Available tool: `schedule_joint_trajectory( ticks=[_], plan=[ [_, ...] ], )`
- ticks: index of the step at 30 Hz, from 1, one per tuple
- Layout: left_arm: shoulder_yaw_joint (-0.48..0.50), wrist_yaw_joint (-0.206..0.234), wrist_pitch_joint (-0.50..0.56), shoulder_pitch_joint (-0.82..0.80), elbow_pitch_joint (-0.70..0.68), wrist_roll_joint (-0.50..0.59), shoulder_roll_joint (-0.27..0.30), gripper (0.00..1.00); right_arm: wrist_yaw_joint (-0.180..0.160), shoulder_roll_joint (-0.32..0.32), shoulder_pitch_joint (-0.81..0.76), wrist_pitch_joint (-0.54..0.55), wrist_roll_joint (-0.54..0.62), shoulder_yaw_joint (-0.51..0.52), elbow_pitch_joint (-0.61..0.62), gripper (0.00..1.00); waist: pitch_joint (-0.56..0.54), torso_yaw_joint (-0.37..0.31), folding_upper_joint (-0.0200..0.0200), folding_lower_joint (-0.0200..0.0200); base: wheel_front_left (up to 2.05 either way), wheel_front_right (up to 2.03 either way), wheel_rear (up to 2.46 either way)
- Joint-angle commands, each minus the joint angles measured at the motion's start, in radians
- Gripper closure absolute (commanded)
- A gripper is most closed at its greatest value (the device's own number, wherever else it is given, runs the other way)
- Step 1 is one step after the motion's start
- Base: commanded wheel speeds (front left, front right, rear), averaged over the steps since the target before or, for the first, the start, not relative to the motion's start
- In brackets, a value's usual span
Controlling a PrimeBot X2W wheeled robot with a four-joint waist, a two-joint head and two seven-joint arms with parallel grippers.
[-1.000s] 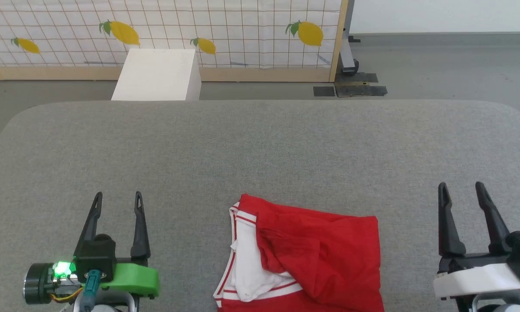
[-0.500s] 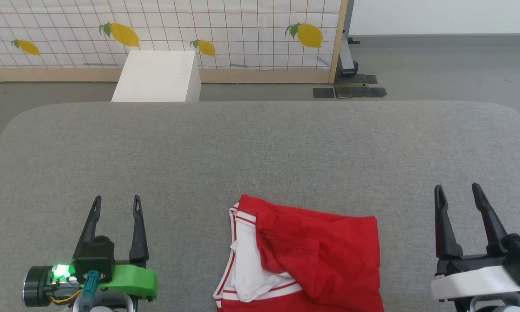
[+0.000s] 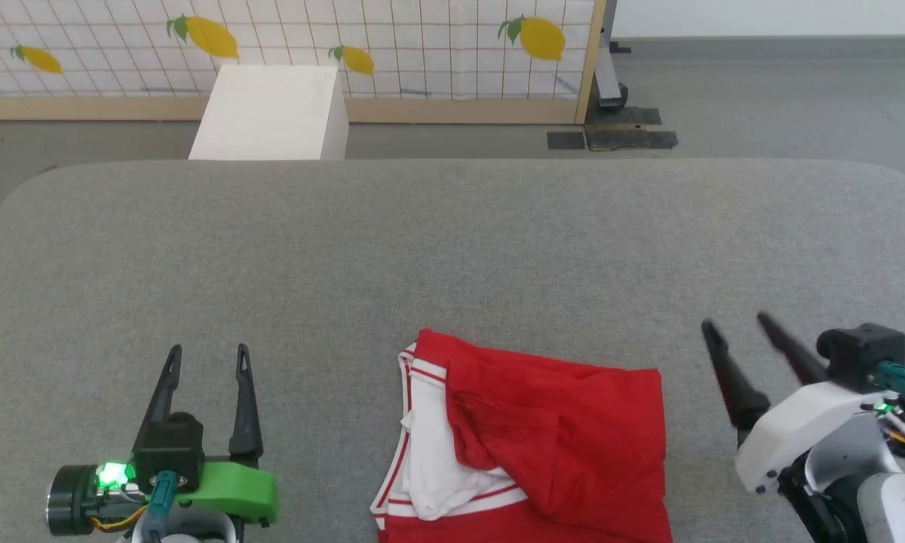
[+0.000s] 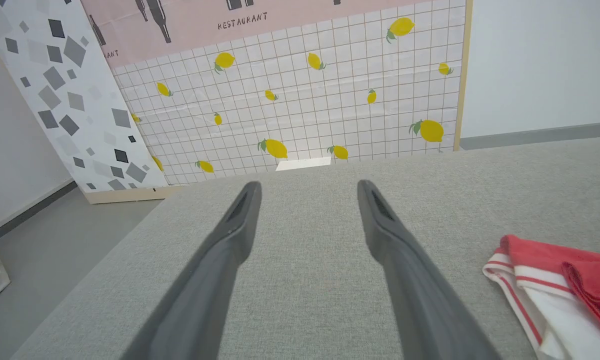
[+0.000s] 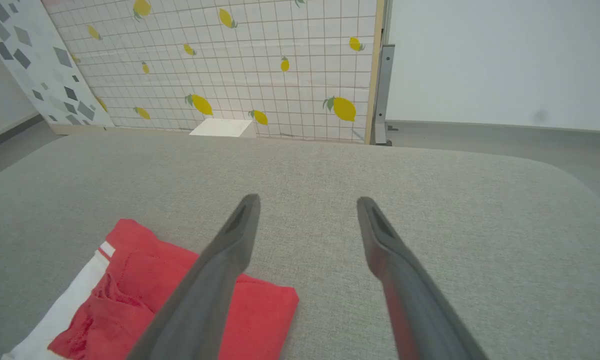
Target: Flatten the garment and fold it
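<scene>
Head view high, facing down at table; wrist views low, forward; all share garment, lemon screen.

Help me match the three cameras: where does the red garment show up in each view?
Head view: the garment lies at bottom centre, cut off by the lower edge.
Left wrist view: lower right corner.
Right wrist view: lower left.
Shared landmark: the white box, upper left in the head view, near centre in the left wrist view, upper left of centre in the right wrist view.
</scene>
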State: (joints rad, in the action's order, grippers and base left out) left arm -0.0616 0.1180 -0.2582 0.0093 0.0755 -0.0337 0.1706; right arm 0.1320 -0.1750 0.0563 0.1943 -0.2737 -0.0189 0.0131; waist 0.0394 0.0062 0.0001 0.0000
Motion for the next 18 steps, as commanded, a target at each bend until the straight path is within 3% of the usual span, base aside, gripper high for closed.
schedule_joint_trajectory(
  ticks=[1, 10, 18],
  plan=[
    [-0.001, -0.003, -0.004, -0.010, 0.002, 0.005, -0.006, 0.00, -0.001, -0.019, 0.013, 0.043, -0.038, -0.016, -0.018, 0.00, 0.013, 0.006, -0.0001, 0.0000, 0.00, 0.00, 0.00],
    [-0.004, -0.013, -0.004, -0.047, 0.017, 0.005, -0.012, 0.00, -0.001, -0.119, 0.006, 0.310, -0.379, -0.175, -0.140, 0.00, 0.061, 0.032, -0.0001, 0.0000, 0.00, 0.00, 0.00],
    [-0.005, -0.018, -0.004, -0.067, 0.024, 0.008, -0.015, 0.00, -0.001, -0.148, 0.059, 0.348, -0.535, -0.228, -0.266, 0.00, 0.093, 0.057, -0.0001, 0.0000, 0.00, 0.00, 0.00]
  ],
)
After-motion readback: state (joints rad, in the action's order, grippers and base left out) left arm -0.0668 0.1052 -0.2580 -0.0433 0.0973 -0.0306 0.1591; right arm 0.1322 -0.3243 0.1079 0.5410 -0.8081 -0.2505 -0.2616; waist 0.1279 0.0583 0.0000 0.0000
